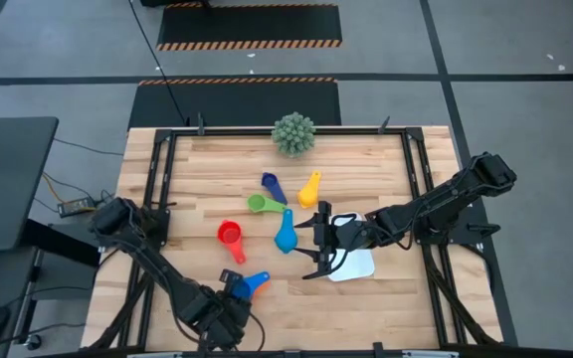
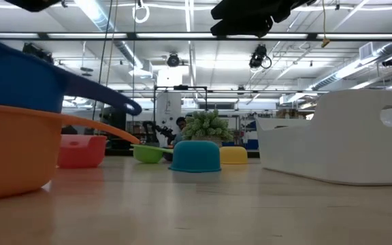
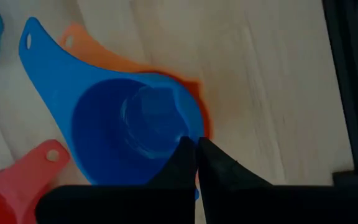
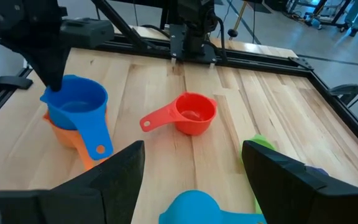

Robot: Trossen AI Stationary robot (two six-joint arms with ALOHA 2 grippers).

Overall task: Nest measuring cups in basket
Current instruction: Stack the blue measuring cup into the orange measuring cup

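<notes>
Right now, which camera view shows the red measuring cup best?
The right wrist view: the red cup lies whole and unblocked on the table, bowl and handle both clear. The high view shows it small. The low view shows only its side, partly hidden. The left wrist view catches just part of it.

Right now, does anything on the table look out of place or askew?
Yes: the light blue cup lies upside down, rim on the wood, unlike the upright red cup. The blue cup sits nested in the orange cup, outside the basket. Nothing looks damaged.
</notes>
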